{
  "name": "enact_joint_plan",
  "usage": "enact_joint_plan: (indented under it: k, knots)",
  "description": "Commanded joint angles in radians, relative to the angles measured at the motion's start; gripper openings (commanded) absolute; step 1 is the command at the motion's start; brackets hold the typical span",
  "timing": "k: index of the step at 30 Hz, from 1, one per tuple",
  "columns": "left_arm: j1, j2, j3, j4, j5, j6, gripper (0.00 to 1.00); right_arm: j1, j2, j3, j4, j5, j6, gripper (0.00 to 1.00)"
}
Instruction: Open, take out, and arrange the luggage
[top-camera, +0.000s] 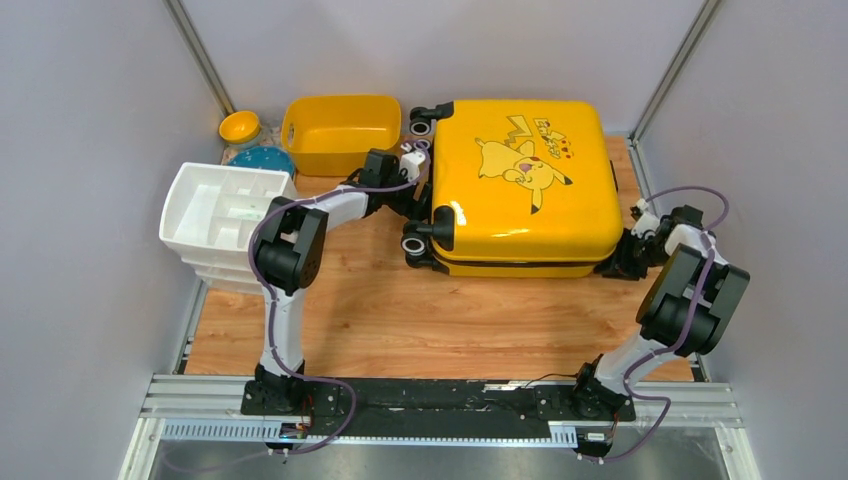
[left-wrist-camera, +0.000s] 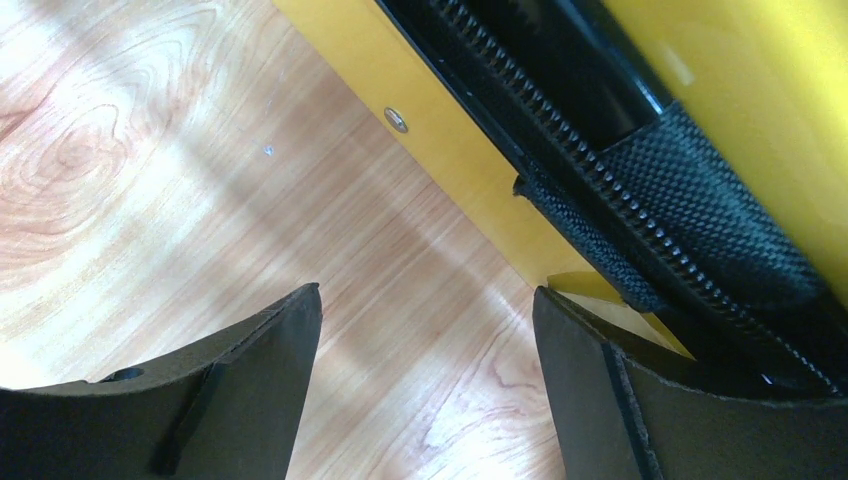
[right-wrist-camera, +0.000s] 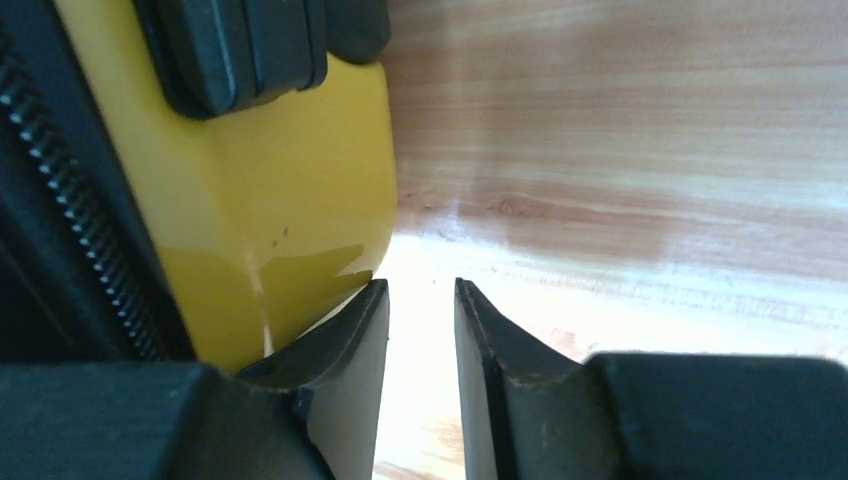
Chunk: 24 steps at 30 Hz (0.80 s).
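1. The suitcase (top-camera: 520, 185) is lying flat and zipped shut at the far middle of the wooden table (top-camera: 400, 310), wheels pointing left; its inside is hidden.
2. In the top view, the left gripper (top-camera: 415, 200) is sitting against the suitcase's left side between the two wheels; its fingertips are hard to make out there.
3. In the left wrist view, the left gripper (left-wrist-camera: 428, 310) is standing wide apart with only bare table between the fingers; the right finger (left-wrist-camera: 600, 400) is sitting just beside the black zipper (left-wrist-camera: 560, 130); most of the suitcase is cut off.
4. The right gripper (top-camera: 625, 255) is tucked at the suitcase's near right corner; in its own view the right gripper (right-wrist-camera: 420, 295) is showing a narrow gap and gripping nothing; a black part (right-wrist-camera: 250, 50) is cut off by the top edge.
5. A cartoon print (top-camera: 520, 155) is showing on the lid; the small lettering beside it is too small to read.
6. A yellow tub (top-camera: 342, 132) and a white organiser (top-camera: 225, 210) are sitting to the left.
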<state>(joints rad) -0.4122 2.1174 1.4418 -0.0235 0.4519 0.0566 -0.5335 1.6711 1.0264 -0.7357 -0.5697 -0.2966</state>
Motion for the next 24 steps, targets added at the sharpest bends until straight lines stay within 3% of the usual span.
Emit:
enact_joint_plan:
  k: [1, 9, 14, 19, 24]
  knots:
    - [-0.074, -0.063, 0.077, 0.099, 0.258, -0.051, 0.88, 0.011, -0.056, 0.072, -0.137, -0.262, -0.027, 0.38]
    - [-0.023, -0.212, -0.012, -0.004, 0.159, -0.011, 0.89, -0.121, -0.053, 0.262, -0.283, -0.219, -0.139, 0.58]
    - [-0.017, -0.206, -0.006, -0.01, 0.117, 0.02, 0.88, -0.135, -0.057, 0.287, -0.306, -0.157, -0.189, 0.61]
    - [-0.019, -0.07, 0.132, 0.019, 0.105, 0.003, 0.88, -0.149, -0.102, 0.261, -0.333, -0.153, -0.245, 0.59]
    - [-0.042, 0.094, 0.319, 0.017, 0.264, 0.023, 0.88, -0.229, -0.151, 0.288, -0.528, -0.2, -0.452, 0.58]
